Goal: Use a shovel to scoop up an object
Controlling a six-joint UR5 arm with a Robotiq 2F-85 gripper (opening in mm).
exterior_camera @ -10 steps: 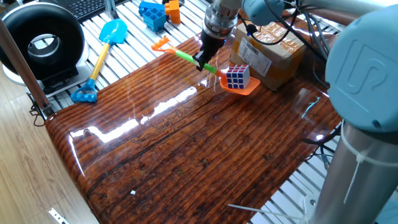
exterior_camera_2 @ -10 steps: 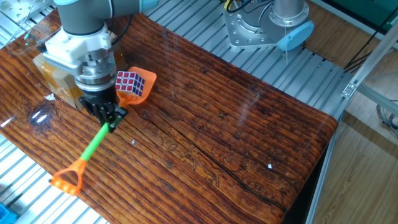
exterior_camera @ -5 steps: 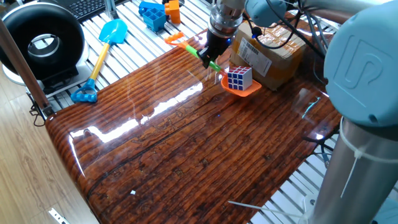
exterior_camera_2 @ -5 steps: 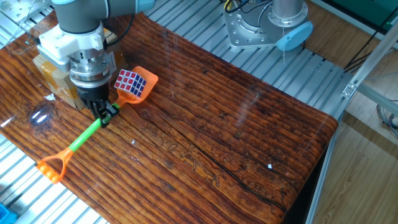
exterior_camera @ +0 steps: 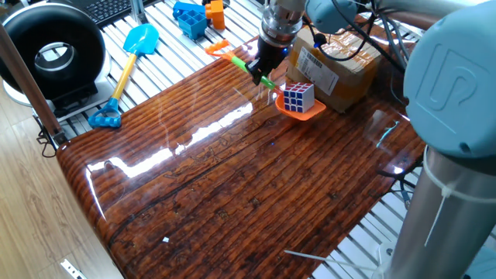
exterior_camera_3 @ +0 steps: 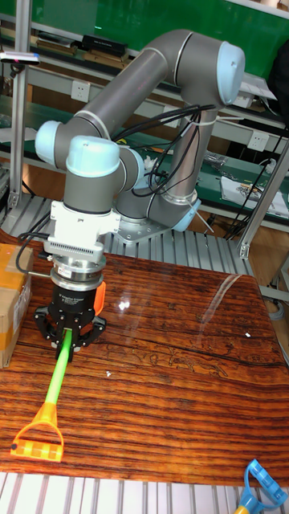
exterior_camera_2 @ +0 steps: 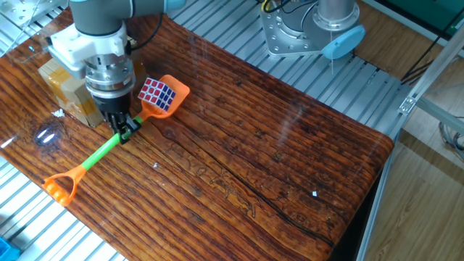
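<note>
My gripper [exterior_camera: 260, 67] is shut on the green shaft of the shovel [exterior_camera: 246, 67], close to the blade. The Rubik's cube [exterior_camera: 297, 96] sits on the orange scoop blade [exterior_camera: 307, 111], just in front of the cardboard box. In the other fixed view the gripper [exterior_camera_2: 123, 132] holds the shovel [exterior_camera_2: 98, 154] with the cube [exterior_camera_2: 158, 94] on its blade and the D-handle [exterior_camera_2: 59, 187] pointing toward the table's edge. The tall fixed view shows the gripper [exterior_camera_3: 70, 333] on the shovel [exterior_camera_3: 56, 377]; the cube is hidden behind the gripper there.
A brown cardboard box [exterior_camera: 341, 62] stands right behind the scoop. A blue shovel with a yellow shaft [exterior_camera: 128, 62] and blue and orange toys [exterior_camera: 194, 15] lie on the metal slats beyond the wooden tabletop [exterior_camera: 232, 186]. A black round device [exterior_camera: 50, 50] stands at the left.
The gripper has shifted toward the box with the shovel, and the handle has stayed near the table's edge. The cube stayed on the blade.
</note>
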